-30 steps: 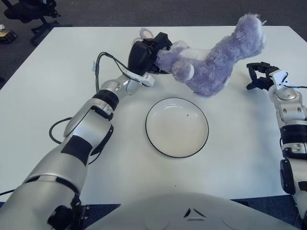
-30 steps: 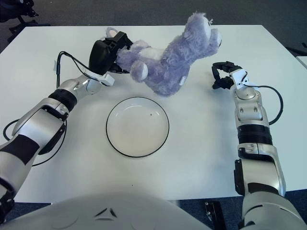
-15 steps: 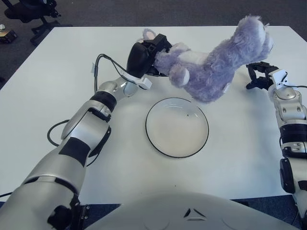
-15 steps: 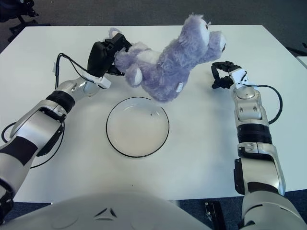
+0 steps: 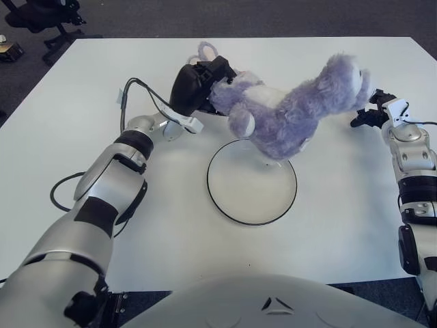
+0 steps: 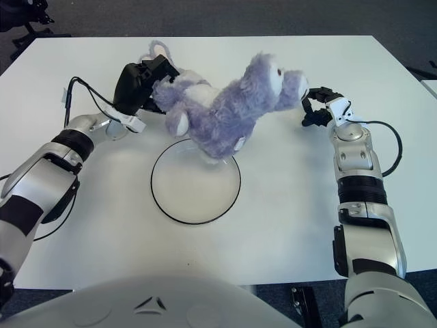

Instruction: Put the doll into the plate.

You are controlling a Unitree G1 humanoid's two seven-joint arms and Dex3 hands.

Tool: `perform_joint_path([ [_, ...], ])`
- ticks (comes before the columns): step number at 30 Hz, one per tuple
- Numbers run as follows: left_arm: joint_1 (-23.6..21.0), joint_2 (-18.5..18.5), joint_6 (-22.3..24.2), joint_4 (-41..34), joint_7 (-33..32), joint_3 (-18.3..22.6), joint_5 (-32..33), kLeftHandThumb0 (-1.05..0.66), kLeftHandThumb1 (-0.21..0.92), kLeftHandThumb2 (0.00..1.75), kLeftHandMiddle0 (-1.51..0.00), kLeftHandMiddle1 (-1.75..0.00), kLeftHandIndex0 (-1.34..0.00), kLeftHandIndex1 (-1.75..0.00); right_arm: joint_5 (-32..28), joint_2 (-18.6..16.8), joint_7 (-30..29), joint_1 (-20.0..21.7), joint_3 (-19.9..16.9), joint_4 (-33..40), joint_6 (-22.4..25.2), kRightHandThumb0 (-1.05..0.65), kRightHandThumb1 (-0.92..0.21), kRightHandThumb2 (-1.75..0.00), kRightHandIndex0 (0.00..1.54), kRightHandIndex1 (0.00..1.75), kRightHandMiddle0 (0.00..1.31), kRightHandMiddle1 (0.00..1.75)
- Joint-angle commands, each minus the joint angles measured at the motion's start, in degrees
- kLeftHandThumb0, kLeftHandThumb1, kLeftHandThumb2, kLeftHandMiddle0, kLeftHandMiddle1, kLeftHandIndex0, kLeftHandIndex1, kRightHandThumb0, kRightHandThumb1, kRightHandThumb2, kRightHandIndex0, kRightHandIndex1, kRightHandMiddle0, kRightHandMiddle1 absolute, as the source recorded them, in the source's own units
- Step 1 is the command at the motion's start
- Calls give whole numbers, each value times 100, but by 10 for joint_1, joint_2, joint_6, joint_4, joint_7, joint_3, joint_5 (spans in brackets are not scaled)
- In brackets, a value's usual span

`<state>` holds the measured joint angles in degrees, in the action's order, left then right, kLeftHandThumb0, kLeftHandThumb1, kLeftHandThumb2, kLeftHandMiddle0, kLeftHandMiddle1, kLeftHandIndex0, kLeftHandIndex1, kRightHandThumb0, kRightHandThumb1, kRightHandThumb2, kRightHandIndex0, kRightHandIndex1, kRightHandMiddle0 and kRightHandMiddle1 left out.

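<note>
A purple plush doll (image 5: 293,116) hangs in the air, tilted, with its body over the far edge of the white black-rimmed plate (image 5: 252,198). My left hand (image 5: 201,82) is shut on the doll's head end at the left, behind the plate. The doll's legs point right, toward my right hand (image 6: 319,108). That right hand shows at the table's right side, beside the doll's feet, apart from it, with its fingers curled and holding nothing.
The white table (image 5: 82,109) spreads around the plate. Black cables (image 5: 136,92) loop off my left forearm. A dark office chair (image 5: 41,17) stands on the floor beyond the far left corner.
My left hand has shifted left and toward me, dragging the doll with it. The doll has tipped lower and now overhangs the plate's far edge. The right hand has stayed put.
</note>
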<state>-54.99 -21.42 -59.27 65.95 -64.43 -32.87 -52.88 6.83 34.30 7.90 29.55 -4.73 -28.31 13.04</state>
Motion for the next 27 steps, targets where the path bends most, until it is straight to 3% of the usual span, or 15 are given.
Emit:
perform_joint_path([
  [1, 2, -10, -7, 0, -14, -4, -7, -26, 92, 28, -108, -175, -83, -175, 9, 8, 4, 9, 2, -5, -4, -81, -92, -74, 68, 1, 34, 47],
  [12, -10, -32, -46, -5, -48, -28, -46, -26, 92, 23, -107, -175, -82, -175, 16, 8, 5, 16, 4, -10, -2, -81, -92, -75, 69, 1, 34, 47],
  [27, -24, -41, -55, -2, -111, -60, -93, -21, 92, 15, -105, -175, -81, -175, 20, 7, 7, 20, 5, -9, 1, -81, -92, -75, 69, 1, 33, 48],
])
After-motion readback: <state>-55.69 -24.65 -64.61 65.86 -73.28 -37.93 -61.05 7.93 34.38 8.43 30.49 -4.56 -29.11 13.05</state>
